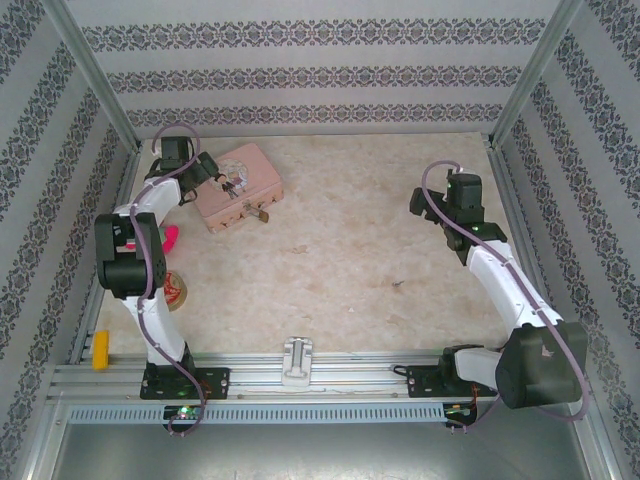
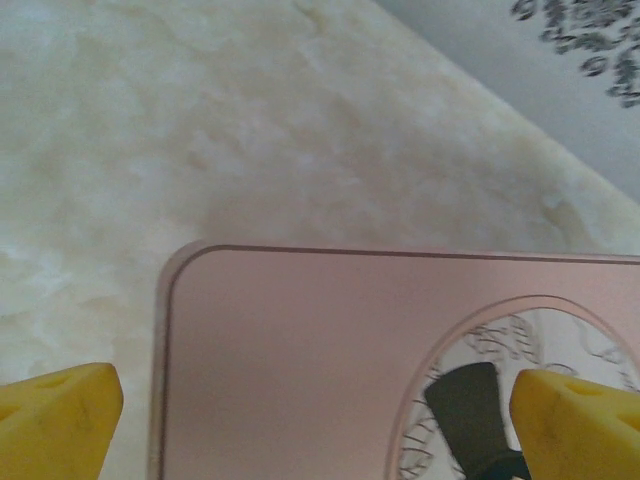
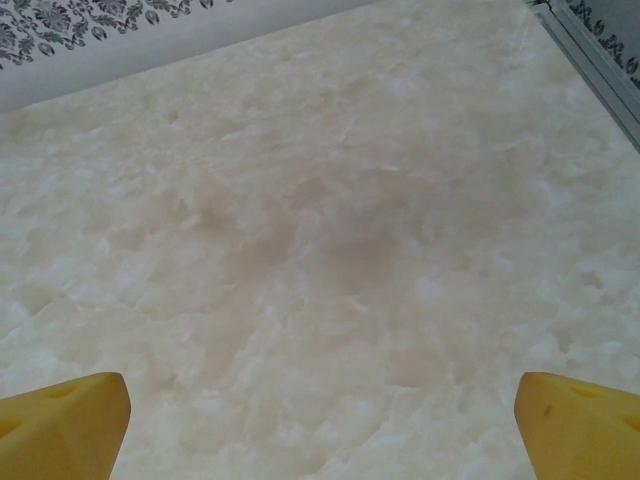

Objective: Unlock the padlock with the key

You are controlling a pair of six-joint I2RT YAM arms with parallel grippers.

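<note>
Left of centre on the worktop (image 1: 330, 255), padlock (image 1: 262, 213) is sitting against the pink tin's (image 1: 240, 190) near edge; shackle is too small to judge. Key (image 1: 400, 287) is probably lying right of centre as a dark sliver, well apart from it. Left jaws are hovering over the tin, right jaws over bare worktop, both gaping wide and empty. Judging by that, everything is still pending: grab key, insert, turn.

The padlock (image 1: 263, 214) sits by the tin (image 1: 255, 168), left of centre; the key (image 1: 399, 286) well right
</note>
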